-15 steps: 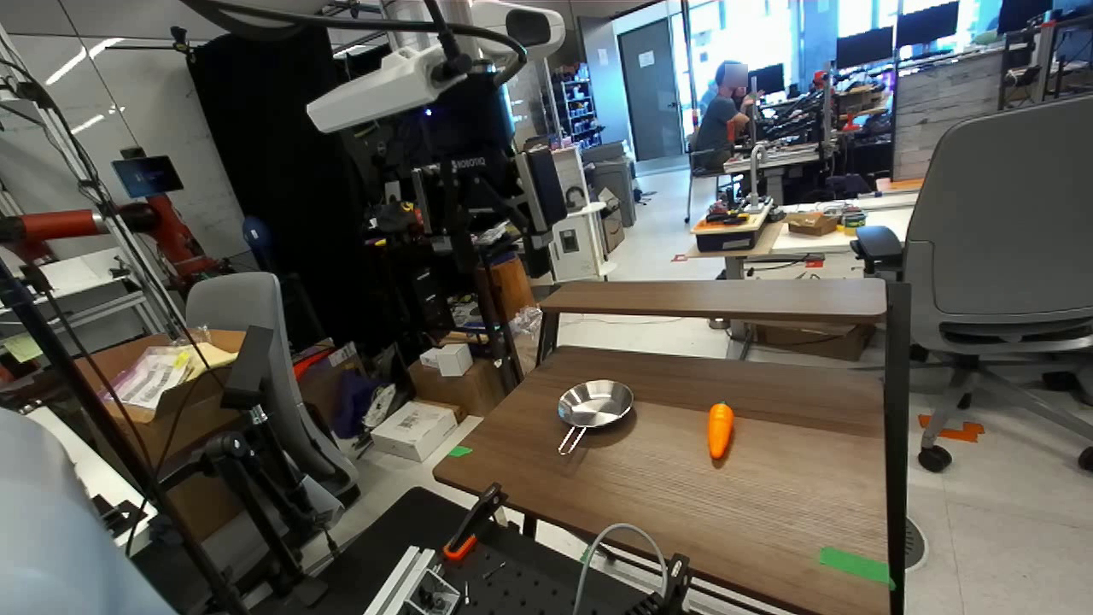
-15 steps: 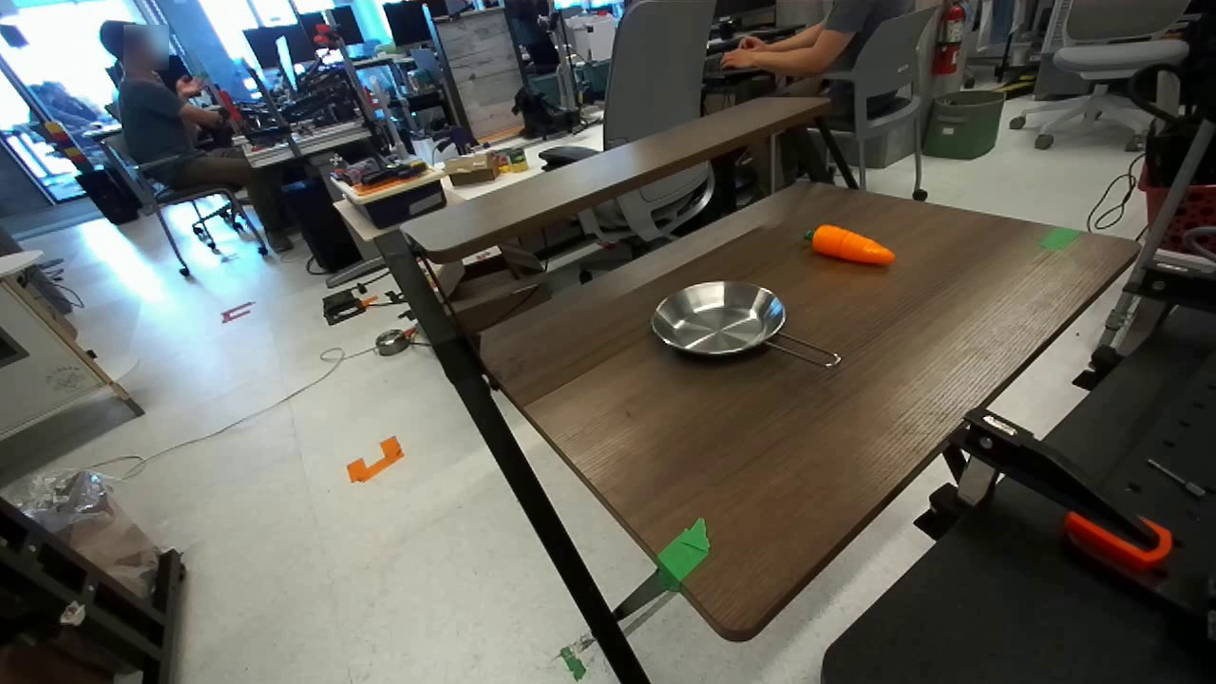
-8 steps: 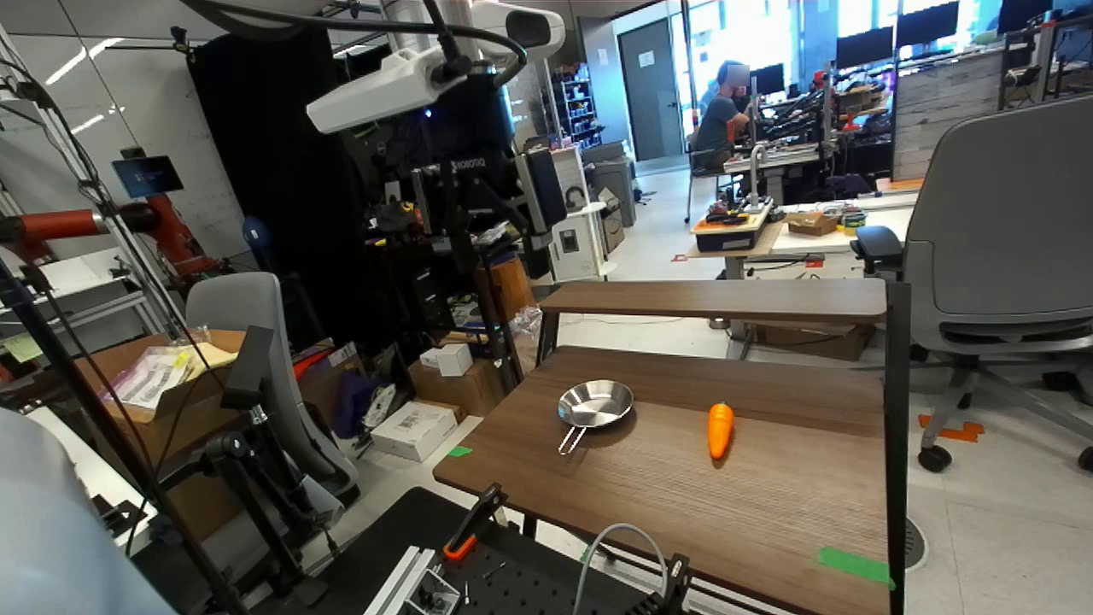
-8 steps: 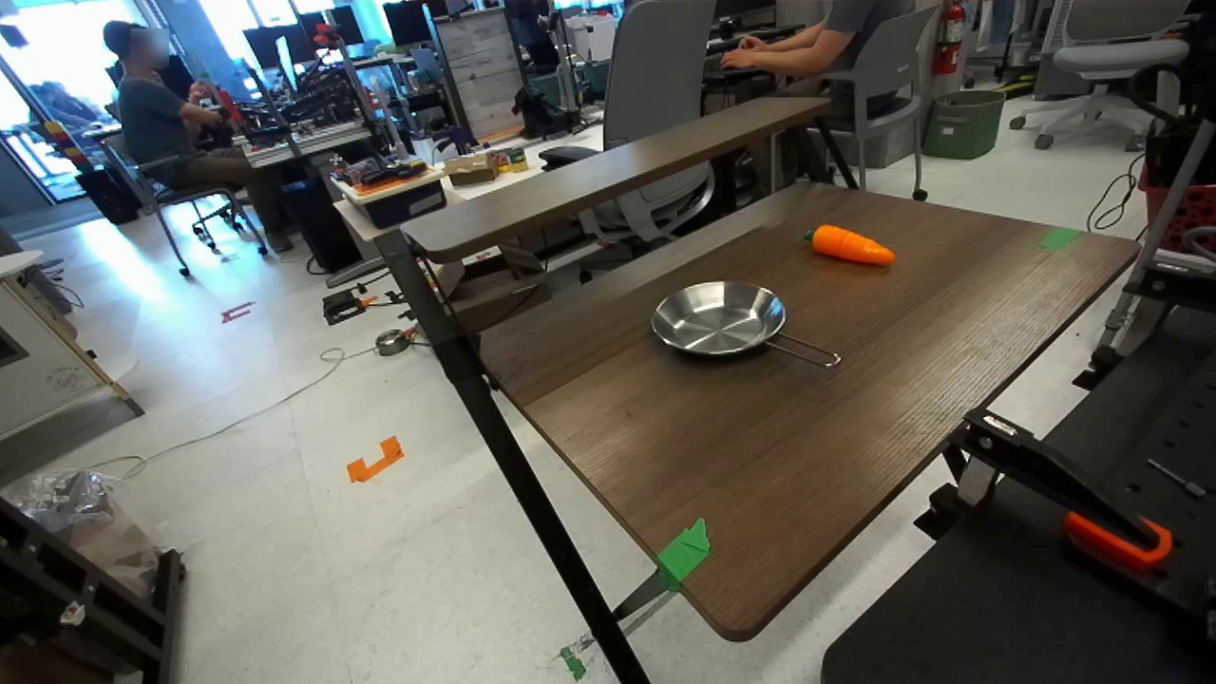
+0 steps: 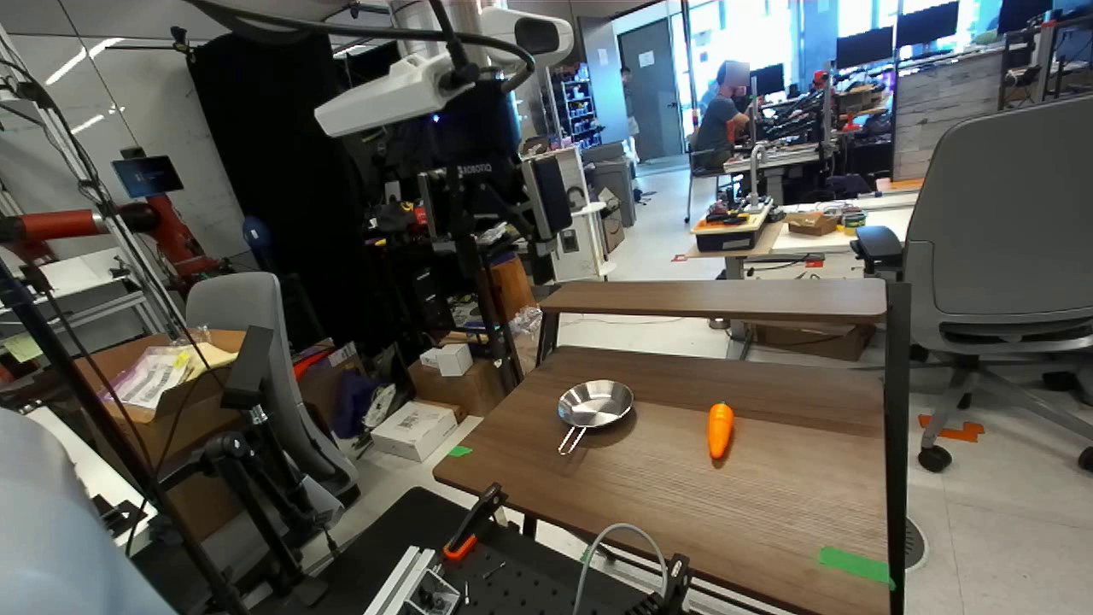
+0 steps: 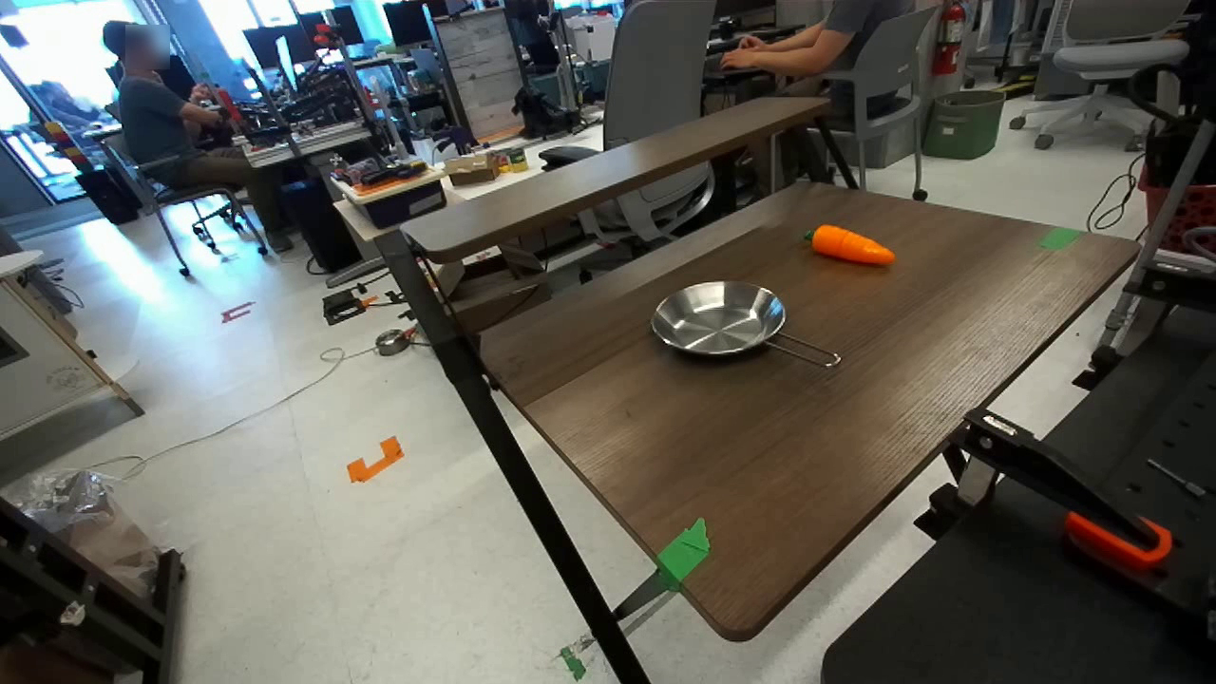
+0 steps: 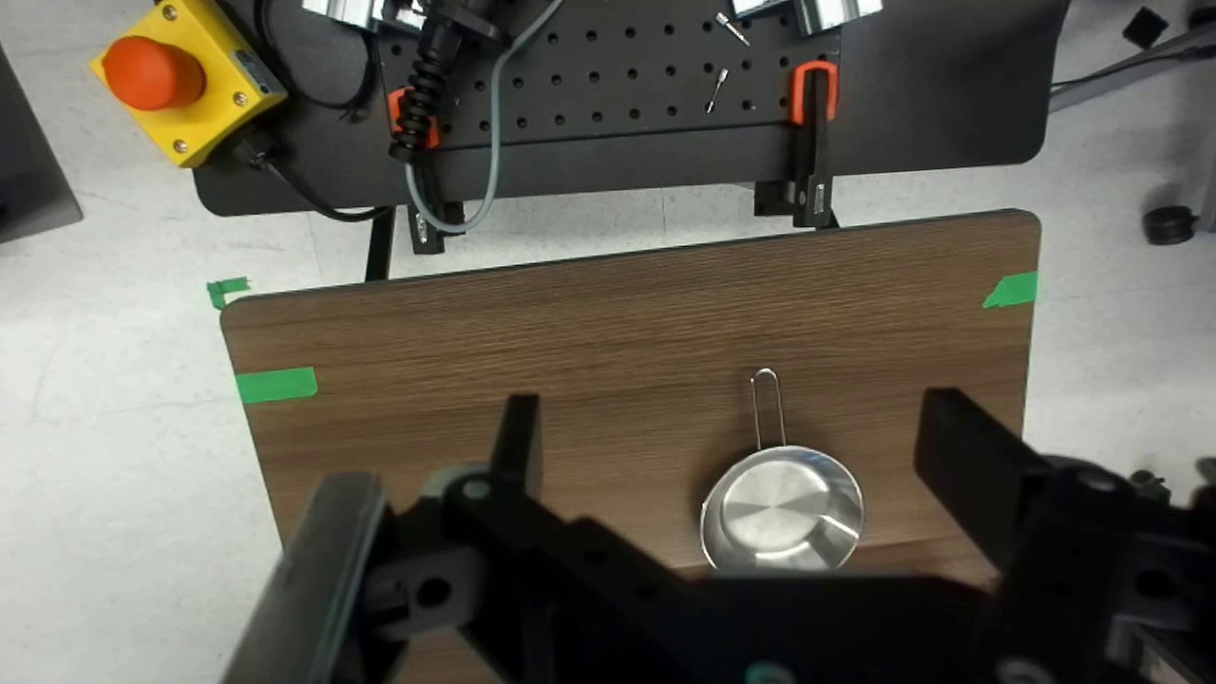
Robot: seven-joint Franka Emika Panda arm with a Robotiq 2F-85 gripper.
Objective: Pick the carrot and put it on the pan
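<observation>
The orange carrot (image 5: 720, 430) lies on the brown table (image 5: 649, 487) to the right of the pan in an exterior view. It also shows beyond the pan in an exterior view (image 6: 851, 245). It is hidden in the wrist view. The silver pan (image 5: 596, 404) stands on the table with its wire handle toward the front edge, and it also shows in an exterior view (image 6: 719, 319) and in the wrist view (image 7: 779, 503). Its inside is empty. My gripper (image 5: 504, 259) is open and empty, high above the table; in the wrist view the pan shows between its fingers (image 7: 731, 408).
A raised wooden shelf (image 5: 717, 296) runs along the table's back, with black legs (image 5: 897, 444). A black perforated bench (image 7: 627, 95) with clamps (image 7: 812, 142) borders the front edge. Green tape (image 7: 275, 385) marks the table. A grey chair (image 5: 1008, 222) stands behind.
The arm and gripper have moved slightly to the right and down in an exterior view. The carrot and pan have not moved.
</observation>
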